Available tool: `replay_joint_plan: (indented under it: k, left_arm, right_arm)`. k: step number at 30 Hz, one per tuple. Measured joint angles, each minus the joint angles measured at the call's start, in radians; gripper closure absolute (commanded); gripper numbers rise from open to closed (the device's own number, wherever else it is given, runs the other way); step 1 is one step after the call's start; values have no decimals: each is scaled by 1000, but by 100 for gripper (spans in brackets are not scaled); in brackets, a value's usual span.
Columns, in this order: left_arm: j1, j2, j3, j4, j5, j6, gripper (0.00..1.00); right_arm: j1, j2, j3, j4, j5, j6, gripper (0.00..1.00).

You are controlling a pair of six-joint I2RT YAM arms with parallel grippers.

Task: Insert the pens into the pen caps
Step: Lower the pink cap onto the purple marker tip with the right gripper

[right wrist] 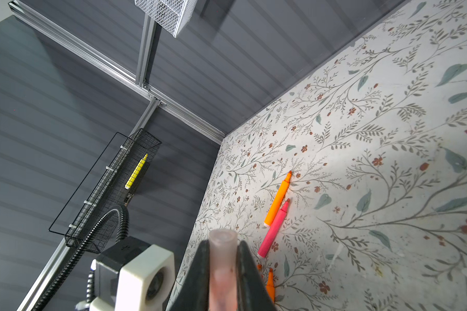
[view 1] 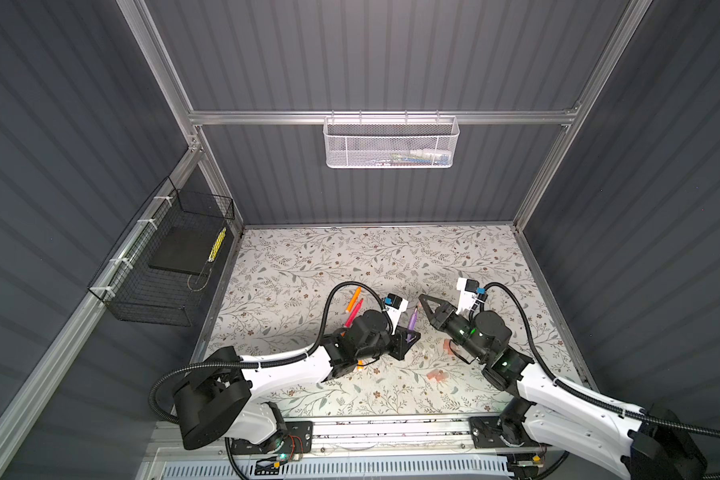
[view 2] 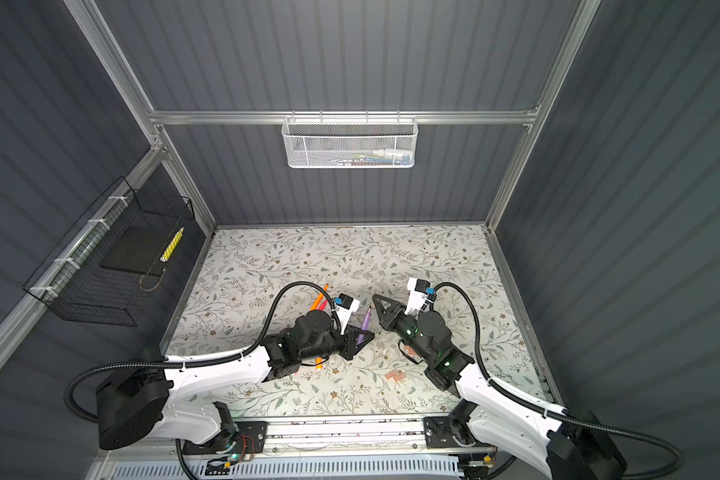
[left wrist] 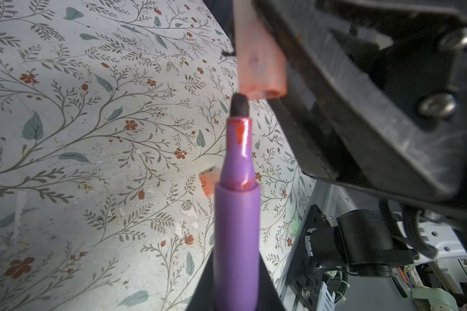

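Note:
My left gripper (view 1: pixel 410 336) (left wrist: pixel 236 272) is shut on a purple pen (view 1: pixel 412 321) (view 2: pixel 366 322) (left wrist: pixel 237 215), whose dark tip points up and away. My right gripper (view 1: pixel 420 297) (right wrist: pixel 223 250) is shut on a translucent pinkish pen cap (left wrist: pixel 259 62) (right wrist: pixel 223 258). In the left wrist view the pen's tip sits just at the rim of that cap's open end, slightly off to one side. An orange pen (view 1: pixel 354 298) (right wrist: pixel 277 199) and a red-pink pen (view 1: pixel 353 312) (right wrist: pixel 274 229) lie side by side behind the left arm. Another orange pen (view 1: pixel 360 365) pokes out under that arm.
Loose pen caps (view 1: pixel 436 376) (view 2: pixel 410 351) lie on the floral table near the right arm. A white mesh basket (view 1: pixel 391 143) hangs on the back wall. A black wire basket (view 1: pixel 163 266) holding a yellow pen is fixed to the left wall.

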Motion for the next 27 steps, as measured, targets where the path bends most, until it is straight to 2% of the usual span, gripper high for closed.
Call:
replay_joint_plan:
  k: [13,27]
  left_arm:
    - [0,0,0,0,6,-1,100]
    - [0,28,34,3,6,0,100]
  right_arm:
    - [0,39,0,6,-1,0,96]
    - [-2,12,0,-15,6,7,95]
